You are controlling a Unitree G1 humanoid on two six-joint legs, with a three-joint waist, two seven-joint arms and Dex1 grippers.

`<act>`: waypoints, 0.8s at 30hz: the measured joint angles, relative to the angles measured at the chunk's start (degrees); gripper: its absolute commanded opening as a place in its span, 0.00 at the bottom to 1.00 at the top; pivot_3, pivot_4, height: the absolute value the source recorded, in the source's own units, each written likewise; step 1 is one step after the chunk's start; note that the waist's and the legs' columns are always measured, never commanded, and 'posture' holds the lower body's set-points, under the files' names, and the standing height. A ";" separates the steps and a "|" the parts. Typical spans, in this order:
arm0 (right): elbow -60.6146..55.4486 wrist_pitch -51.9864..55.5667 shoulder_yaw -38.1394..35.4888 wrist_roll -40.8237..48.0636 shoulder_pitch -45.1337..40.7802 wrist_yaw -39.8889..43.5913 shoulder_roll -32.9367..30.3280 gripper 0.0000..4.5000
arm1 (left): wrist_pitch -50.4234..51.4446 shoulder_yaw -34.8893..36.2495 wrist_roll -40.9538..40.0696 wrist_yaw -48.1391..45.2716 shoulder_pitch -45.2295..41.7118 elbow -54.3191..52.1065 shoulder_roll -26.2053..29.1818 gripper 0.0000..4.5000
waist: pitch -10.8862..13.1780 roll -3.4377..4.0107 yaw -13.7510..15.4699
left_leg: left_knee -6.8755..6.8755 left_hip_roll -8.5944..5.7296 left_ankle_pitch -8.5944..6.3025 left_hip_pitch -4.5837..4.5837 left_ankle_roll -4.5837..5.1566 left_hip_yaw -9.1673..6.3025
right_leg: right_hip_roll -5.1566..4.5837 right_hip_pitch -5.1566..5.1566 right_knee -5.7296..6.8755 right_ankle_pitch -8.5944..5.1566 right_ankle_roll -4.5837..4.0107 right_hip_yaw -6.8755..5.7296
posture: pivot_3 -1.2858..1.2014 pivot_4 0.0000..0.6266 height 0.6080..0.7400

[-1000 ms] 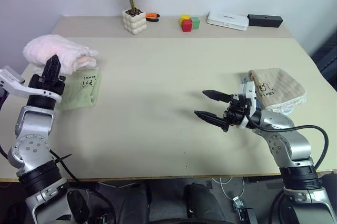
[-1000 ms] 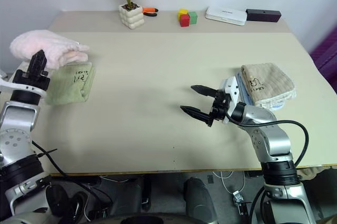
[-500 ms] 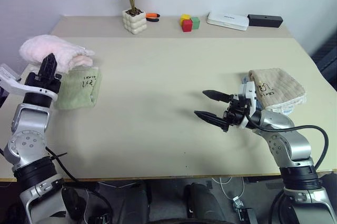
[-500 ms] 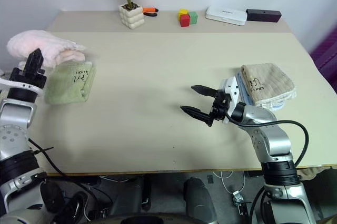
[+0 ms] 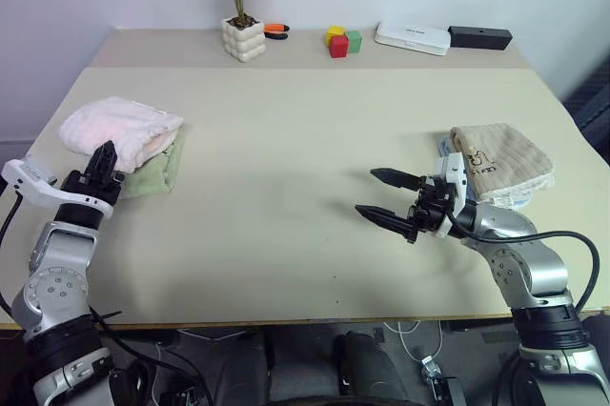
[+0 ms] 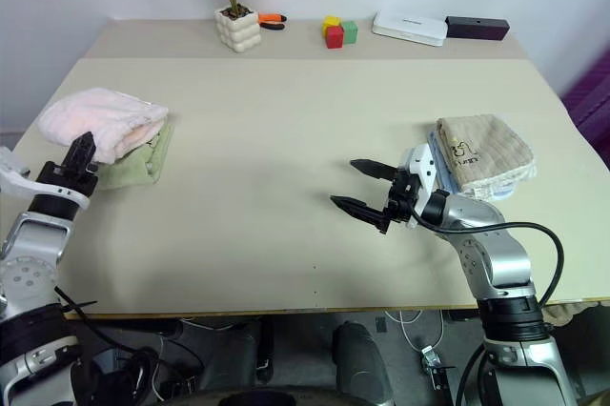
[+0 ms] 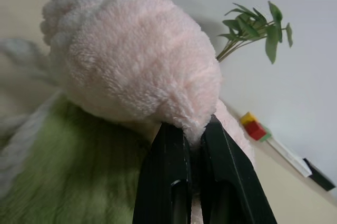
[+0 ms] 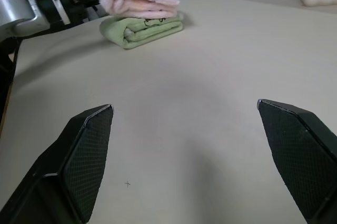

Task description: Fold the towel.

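The pale pink fluffy towel (image 5: pixel 119 125) lies bunched and folded over on top of the light green folded towel (image 5: pixel 157 171) at the table's left side. My left gripper (image 5: pixel 103 162) is shut on the pink towel's near edge; the left wrist view shows the black fingers (image 7: pixel 171 171) pinching the pink terry (image 7: pixel 131 66) above the green cloth (image 7: pixel 68 176). My right gripper (image 5: pixel 381 197) hovers open over the bare table at centre-right, its fingers (image 8: pixel 79 155) wide apart and holding nothing.
A beige folded towel (image 5: pixel 500 163) lies at the right, over something pale blue. At the back stand a potted plant (image 5: pixel 240 15), an orange-handled tool (image 5: pixel 276 30), coloured blocks (image 5: pixel 343 41), a white box (image 5: pixel 412 38) and a black box (image 5: pixel 479 37).
My left gripper has come down toward the near table edge with the pink towel, which now rests lower and flatter on the green towel. The right gripper has stayed in place.
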 measured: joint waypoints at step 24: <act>1.35 -0.50 0.23 -0.10 -1.68 0.64 0.70 1.00 | 7.92 3.09 -9.57 3.74 11.11 -4.22 0.20 0.99 | 0.00 0.01 -0.34 | -0.03 0.02 -0.01 0.02 0.01 0.03 | -0.01 -0.05 0.02 -0.05 -0.10 0.03 | 0.52 0.24 0.96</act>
